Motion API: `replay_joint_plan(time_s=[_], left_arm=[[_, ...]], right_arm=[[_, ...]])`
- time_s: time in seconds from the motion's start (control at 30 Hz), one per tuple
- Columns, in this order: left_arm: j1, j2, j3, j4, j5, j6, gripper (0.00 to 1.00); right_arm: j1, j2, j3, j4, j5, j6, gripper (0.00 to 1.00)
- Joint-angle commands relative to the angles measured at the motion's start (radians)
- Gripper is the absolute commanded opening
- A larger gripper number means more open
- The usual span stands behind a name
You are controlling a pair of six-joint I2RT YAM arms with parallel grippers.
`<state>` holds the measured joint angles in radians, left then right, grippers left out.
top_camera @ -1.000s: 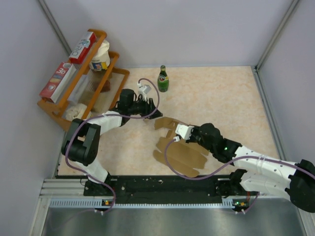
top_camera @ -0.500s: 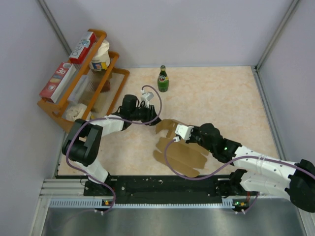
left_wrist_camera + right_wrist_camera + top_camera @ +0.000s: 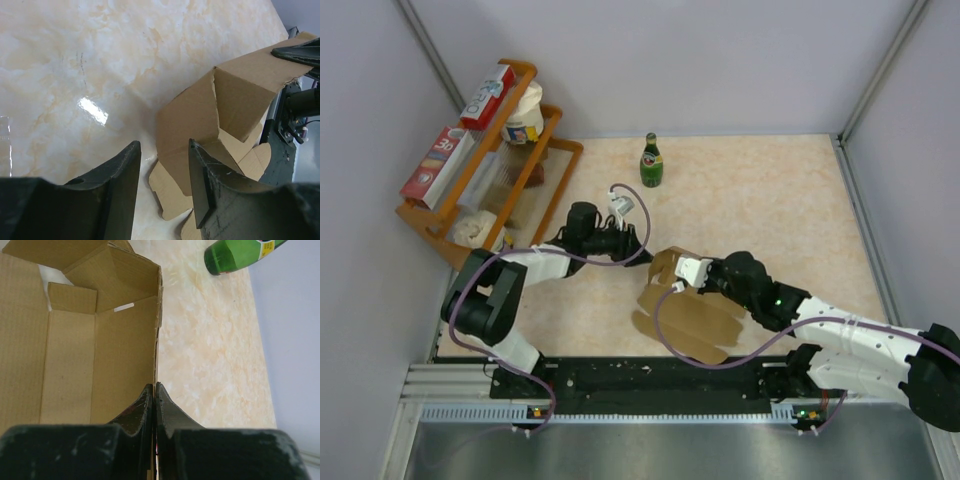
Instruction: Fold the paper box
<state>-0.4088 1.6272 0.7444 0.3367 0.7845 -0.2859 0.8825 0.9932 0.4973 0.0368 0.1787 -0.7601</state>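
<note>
Mid-fold: right gripper (image 3: 154,391) pinches a raised wall of the paper box (image 3: 688,315), which sits half-erected near the middle of the worktop's (image 3: 770,190) near edge. Left gripper (image 3: 163,150) has fingers apart, empty, just beside the far flap; next move is likely pushing that flap upright. Glossy beige marbled worktop, grey walls, green bottle (image 3: 651,162) by far edge, wooden rack (image 3: 570,148) at left.

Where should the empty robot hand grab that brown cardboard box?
On the plain brown cardboard box, pinch the thin top edge of the raised flap, left gripper coming from the left. It stands free and faces those jaws; the right gripper pinches another wall.
</note>
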Motion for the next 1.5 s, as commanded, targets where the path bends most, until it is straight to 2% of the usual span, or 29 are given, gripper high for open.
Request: replay_joint_plan(time_s=[0.0,0.2,0.47,0.73,0.97,1.47], left_arm=[[-0.005,-0.052,-0.034,0.122,0.068,0.021,0.48],[-0.015,-0.053,-0.074,0.193,0.104,0.040,0.52],[-0.045,-0.043,-0.091,0.200,0.096,0.096,0.52],[-0.050,-0.046,-0.123,0.271,0.101,0.087,0.53],[-0.050,-0.038,-0.128,0.288,0.108,0.090,0.54],[-0.068,-0.003,-0.160,0.389,0.174,0.060,0.54]], right_arm=[[0.022,0.002,-0.002,0.023,-0.007,-0.054,0.00],[0.023,0.004,0.004,0.025,-0.027,-0.047,0.00],[0.023,0.013,0.000,0.023,-0.041,-0.036,0.00],[0.021,0.016,-0.006,0.014,-0.021,-0.054,0.00],[0.023,-0.024,-0.078,0.087,0.004,-0.145,0.00],[0.053,-0.056,-0.143,0.212,0.047,-0.231,0.00]])
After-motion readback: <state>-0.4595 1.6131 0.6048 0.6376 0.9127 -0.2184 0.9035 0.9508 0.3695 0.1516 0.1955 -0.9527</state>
